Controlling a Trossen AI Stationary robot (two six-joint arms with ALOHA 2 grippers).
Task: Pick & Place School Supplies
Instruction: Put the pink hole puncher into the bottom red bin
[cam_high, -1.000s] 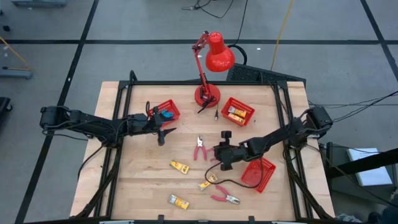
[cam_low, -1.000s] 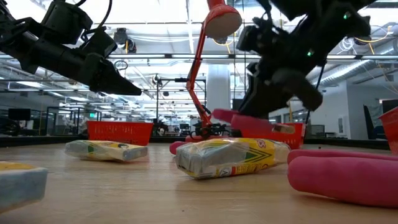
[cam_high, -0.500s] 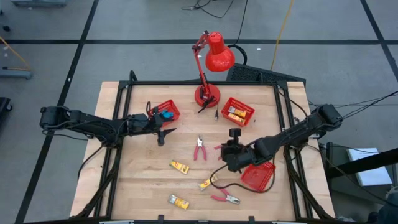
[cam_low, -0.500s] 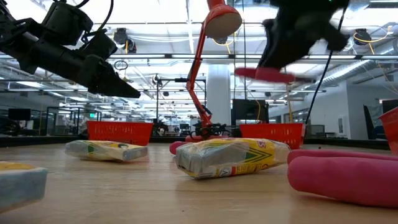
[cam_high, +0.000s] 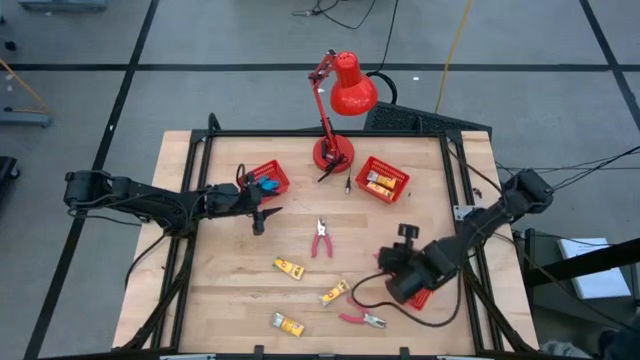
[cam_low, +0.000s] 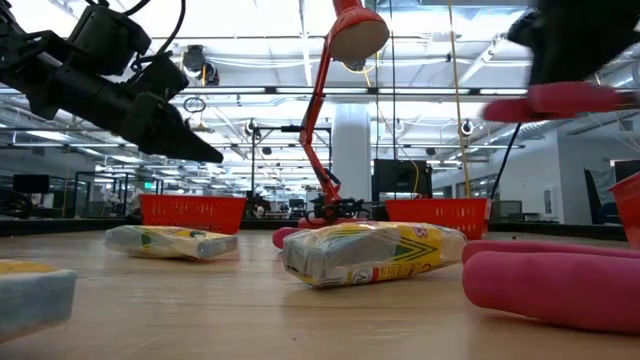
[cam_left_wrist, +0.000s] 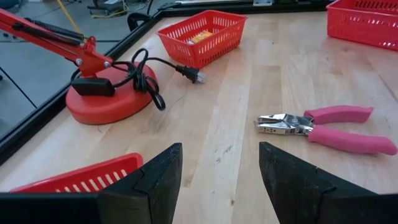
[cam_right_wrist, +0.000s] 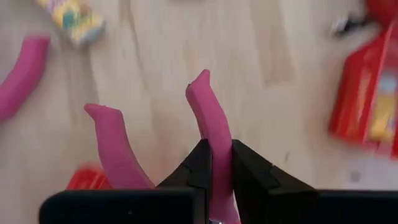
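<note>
My right gripper (cam_high: 395, 270) hangs above the near right part of the table, over a red mesh basket (cam_high: 428, 292), and is shut on pink-handled pliers (cam_right_wrist: 208, 106). In the low view these pliers (cam_low: 555, 100) show high at the right. My left gripper (cam_high: 260, 217) hovers open beside the far left basket (cam_high: 268, 180), which holds a light-blue block. A second pair of pliers (cam_high: 321, 238) lies flat mid-table and a third (cam_high: 362, 319) near the front edge. Three yellow packets (cam_high: 289, 268) (cam_high: 334, 293) (cam_high: 286, 324) lie on the wood. My right gripper pinches one pink handle (cam_right_wrist: 214, 134) of the pliers between its two fingers (cam_right_wrist: 200, 163), which lie along the handle. The other handle (cam_right_wrist: 112, 143) sticks out free beside them. The pliers are lifted clear of the table; their metal jaws are hidden behind the fingers.
A red desk lamp (cam_high: 338, 95) stands at the far edge, its base (cam_left_wrist: 106, 93) and plug cord ahead of my left gripper. Another red basket (cam_high: 382, 179) with yellow items sits far right. My right arm's dark cable (cam_high: 365, 295) loops above the wood near the front right.
My right gripper, holding the pink pliers, has risen and travelled toward the table's right and near edge, from mid-table to above the near right basket. The pliers have gone with it, clear of the table. My left gripper has stayed open in place.
</note>
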